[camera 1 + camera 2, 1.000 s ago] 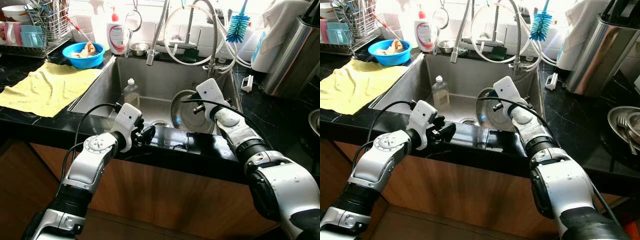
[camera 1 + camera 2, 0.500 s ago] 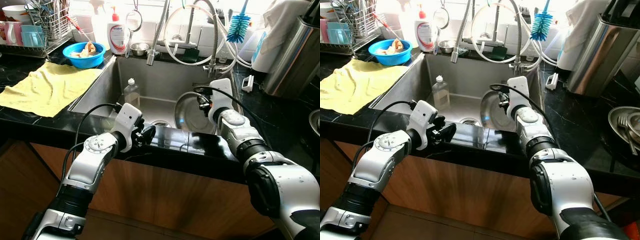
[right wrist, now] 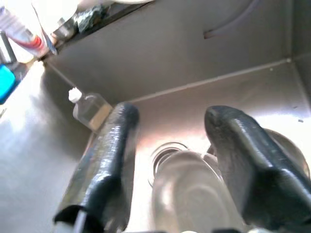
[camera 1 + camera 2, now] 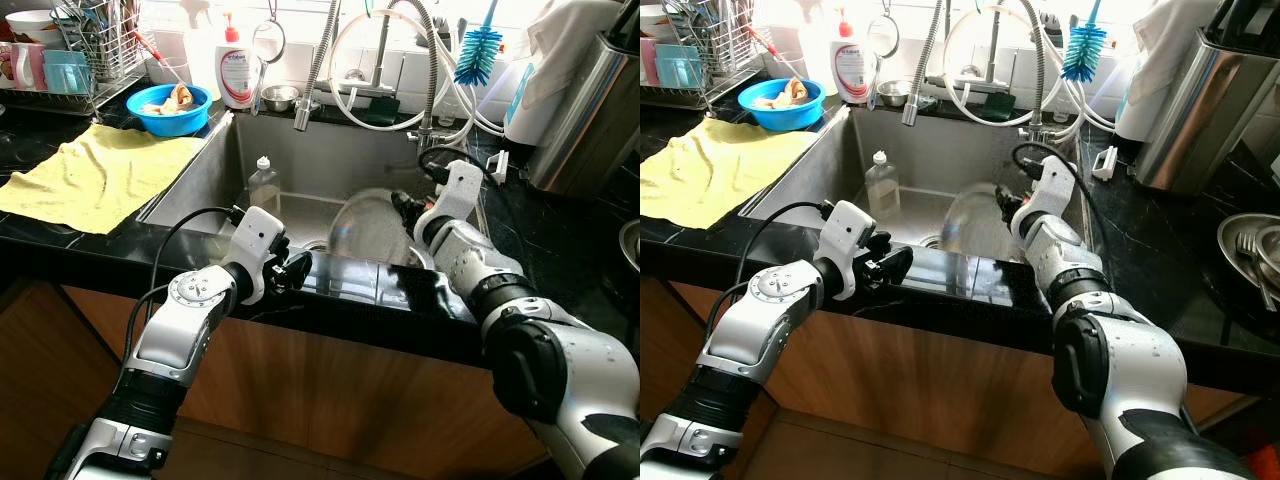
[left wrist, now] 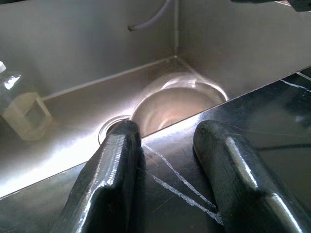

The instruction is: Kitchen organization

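Right gripper point(image 3: 165, 160) in the sink point(image 4: 200, 180), fingers spread, a blurred steel bowl point(image 4: 372, 228) on the sink floor just under it near the drain, left gripper point(image 5: 167, 165) fingers parted, resting on the black counter edge point(image 4: 360, 290), clear bottle point(image 4: 262, 183) upright at sink's back-left.
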Tool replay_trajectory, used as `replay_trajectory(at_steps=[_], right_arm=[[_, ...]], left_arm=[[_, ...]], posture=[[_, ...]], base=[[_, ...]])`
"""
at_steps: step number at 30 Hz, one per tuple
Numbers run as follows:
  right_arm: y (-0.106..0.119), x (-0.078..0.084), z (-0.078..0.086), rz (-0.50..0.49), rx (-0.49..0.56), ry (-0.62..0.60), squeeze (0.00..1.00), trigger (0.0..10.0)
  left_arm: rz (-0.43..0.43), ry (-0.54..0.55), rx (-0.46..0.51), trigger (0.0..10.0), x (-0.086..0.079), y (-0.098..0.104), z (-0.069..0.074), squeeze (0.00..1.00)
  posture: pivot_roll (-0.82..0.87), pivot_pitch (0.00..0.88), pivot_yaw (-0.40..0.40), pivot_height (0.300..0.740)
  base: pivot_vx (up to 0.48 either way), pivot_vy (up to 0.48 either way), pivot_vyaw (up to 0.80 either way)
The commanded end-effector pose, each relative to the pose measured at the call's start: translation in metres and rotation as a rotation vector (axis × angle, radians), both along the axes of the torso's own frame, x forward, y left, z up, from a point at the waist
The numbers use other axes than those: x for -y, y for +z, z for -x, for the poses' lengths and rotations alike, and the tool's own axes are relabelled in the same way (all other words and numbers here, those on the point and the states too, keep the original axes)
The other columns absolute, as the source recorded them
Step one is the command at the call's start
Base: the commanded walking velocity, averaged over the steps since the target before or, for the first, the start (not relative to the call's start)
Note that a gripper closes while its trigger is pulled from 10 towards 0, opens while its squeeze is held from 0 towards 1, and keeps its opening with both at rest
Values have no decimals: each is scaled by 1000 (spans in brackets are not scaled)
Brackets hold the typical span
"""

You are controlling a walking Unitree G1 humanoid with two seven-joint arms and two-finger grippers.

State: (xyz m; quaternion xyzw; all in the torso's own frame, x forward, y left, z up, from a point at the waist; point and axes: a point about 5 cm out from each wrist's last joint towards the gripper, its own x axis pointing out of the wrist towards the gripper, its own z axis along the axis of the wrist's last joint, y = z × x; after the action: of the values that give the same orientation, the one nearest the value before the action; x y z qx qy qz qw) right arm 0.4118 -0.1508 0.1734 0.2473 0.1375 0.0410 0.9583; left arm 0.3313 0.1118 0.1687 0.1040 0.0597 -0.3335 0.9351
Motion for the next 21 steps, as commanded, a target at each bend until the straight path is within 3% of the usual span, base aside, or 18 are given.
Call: replay_trajectory(at_steps=[1,3,6,7,9,13,16,20,21], right_arm=[[6,1,-2,-9,-2,-11,0,10000],[6,2,-2,-24,-12,-20,0,10000],[11,7,-3,182,27,-1,0,10000],[14,8,-4,194,41,-4,0,10000],[43,7,-10,469,236,23,0,10000],[68,6,-8,479,454,5,0,10000],[71,12,4,513,607,-62,0,10000],[54,14,43,614,724,-146,0,10000],[46,17,60,619,729,-190,0,10000]], left_arm=[[-40,-32,-79,10000,7,-18,5,0],[-41,-34,-80,10000,7,-19,5,0],[-40,-30,-74,10000,7,-18,5,0],[-39,-27,-70,10000,7,-18,5,0],[-30,35,-28,10000,1,-16,2,0],[48,156,65,10000,-11,-7,-3,0],[107,264,148,10000,-23,0,-6,0],[200,414,273,10000,-39,12,-8,0],[213,456,316,10000,-44,16,-7,0]], posture=[[7,0,-47,740],[5,0,-46,740],[4,0,-49,740],[4,0,-49,740],[-1,0,-49,740],[-16,0,-48,740],[-39,0,-41,740],[-58,0,-34,740],[-71,0,-30,740]], base=[[0,0,0],[0,0,0],[0,0,0],[0,0,0],[0,0,0],[0,0,0],[0,0,0],[0,0,0],[0,0,0]])
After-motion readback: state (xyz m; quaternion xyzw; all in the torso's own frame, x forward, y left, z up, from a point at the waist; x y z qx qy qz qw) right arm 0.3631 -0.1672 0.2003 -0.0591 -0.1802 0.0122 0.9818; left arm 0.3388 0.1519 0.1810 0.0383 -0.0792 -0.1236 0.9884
